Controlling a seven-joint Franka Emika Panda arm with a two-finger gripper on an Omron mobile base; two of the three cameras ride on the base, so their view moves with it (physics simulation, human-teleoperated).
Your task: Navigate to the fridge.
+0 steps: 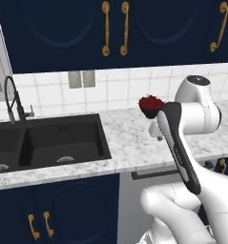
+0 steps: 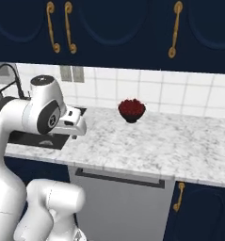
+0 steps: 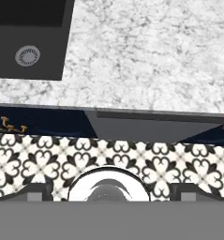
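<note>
Inspection from my station facing a marble counter (image 2: pixel 147 141). My pincer (image 3: pixel 108 190) hangs folded in front of my body, looking down past the counter's front edge at the patterned floor (image 3: pixel 132 159). Its finger tips barely show at the foot of the hand view, so I cannot tell how far apart they stand; nothing appears between them, and I judge it to be carrying nothing.

Ahead of and below the pincer lies the counter. To its left sits a black sink (image 1: pixel 58 140) with a dark gooseneck faucet (image 1: pixel 13 97) behind it. Beyond the pincer, toward the tiled wall, stands a dark bowl of red fruit (image 2: pixel 131 109). Beneath the counter, just under the pincer, is a grey dishwasher front (image 2: pixel 123 202) flanked by navy cabinets (image 1: pixel 63 209) with gold handles.

The fridge is not before me here, so its bearing from the pincer cannot be fixed: it may lie left, right or behind. I judge navigation incomplete. The coming move turns on the base swinging away from this counter until the appliance's tall, upright doors face me.
</note>
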